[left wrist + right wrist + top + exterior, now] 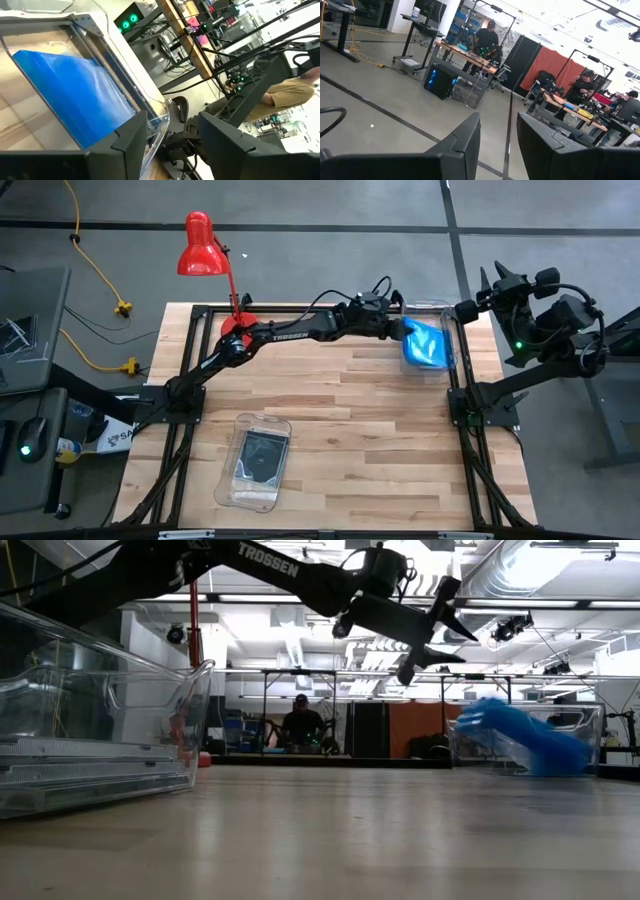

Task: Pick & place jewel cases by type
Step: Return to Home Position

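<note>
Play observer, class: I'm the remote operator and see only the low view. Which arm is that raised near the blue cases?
Observer: The high view shows it is the left arm. Its left hand is at the edge of the far bin, which holds the blue jewel cases.
Operator: Where is the other arm?
Observer: Folded beyond the right edge of the table; its right hand looks out over floor, not wood.
Operator: What is in the near bin?
Observer: From above, a dark jewel case with a faint disc lies flat in the near bin.
</note>
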Controlling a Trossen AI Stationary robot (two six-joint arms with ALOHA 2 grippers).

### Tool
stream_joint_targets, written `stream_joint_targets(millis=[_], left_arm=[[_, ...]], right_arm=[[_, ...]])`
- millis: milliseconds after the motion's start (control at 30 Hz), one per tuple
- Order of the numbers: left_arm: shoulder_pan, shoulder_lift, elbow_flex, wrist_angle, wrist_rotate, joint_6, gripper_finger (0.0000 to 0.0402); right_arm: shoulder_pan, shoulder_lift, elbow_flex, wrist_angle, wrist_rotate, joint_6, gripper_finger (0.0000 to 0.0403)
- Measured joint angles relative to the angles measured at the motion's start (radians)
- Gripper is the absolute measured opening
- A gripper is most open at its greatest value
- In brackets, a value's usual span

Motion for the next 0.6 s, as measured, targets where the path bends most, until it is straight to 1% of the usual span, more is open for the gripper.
stream_joint_targets(millis=[167,367,533,600], left_arm=[[0.000,0.000,0.000,0.000,-0.004,-0.002,0.0187],[0.002,0.000,0.000,0.000,-0.049,-0.003,0.0189],[0.009,0.000,0.000,0.001,-0.046,0.001,0.0189],[0.014,0.000,0.000,0.009,-0.027,0.028,0.0189]], right_arm=[[0.000,0.000,0.000,-0.016,0.000,0.000,0.0110],[0.000,0.000,0.000,-0.016,0.000,0.000,0.0110],[0.000,0.000,0.000,-0.020,0.000,0.000,0.0110],[0.000,0.000,0.000,-0.025,0.000,0.000,0.0110]])
